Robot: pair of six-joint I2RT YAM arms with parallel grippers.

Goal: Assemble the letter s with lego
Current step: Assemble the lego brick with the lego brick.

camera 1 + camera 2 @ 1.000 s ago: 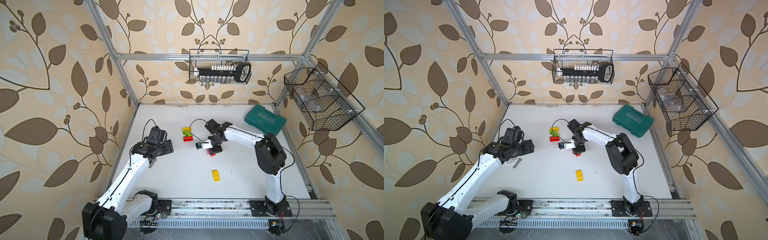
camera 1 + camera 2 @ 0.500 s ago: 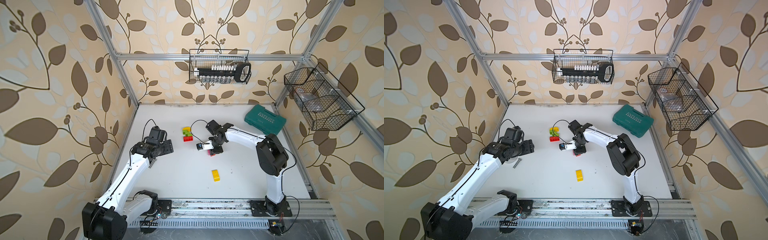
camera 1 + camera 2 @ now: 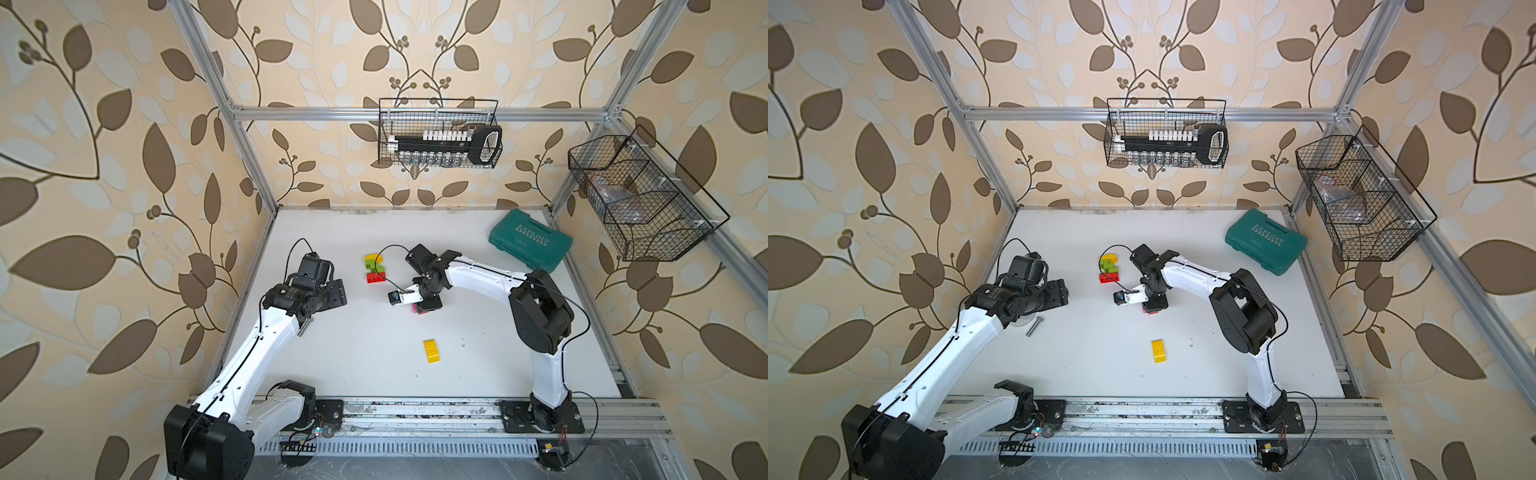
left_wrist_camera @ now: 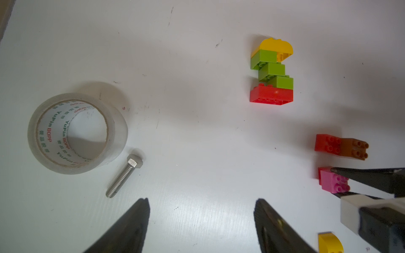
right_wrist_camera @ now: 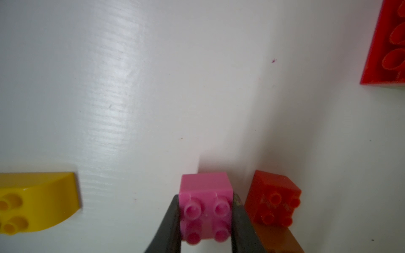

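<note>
Pink brick [image 5: 206,192] sits at table [image 3: 374,353] middle, clamped by right gripper [image 5: 206,221]; left gripper [image 4: 201,219] hangs spread, empty. We judge 1 risk: lifting could drag red brick [image 5: 272,201] just beside it.

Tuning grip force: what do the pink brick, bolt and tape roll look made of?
pink brick: moulded plastic, smooth satin, crisp studs.
bolt: bare metal, probably steel; silvery threads, hex head.
tape roll: glossy clear film on a printed core, likely cardboard by its brown edge.

left jaws apart, right jaws clamped
</note>
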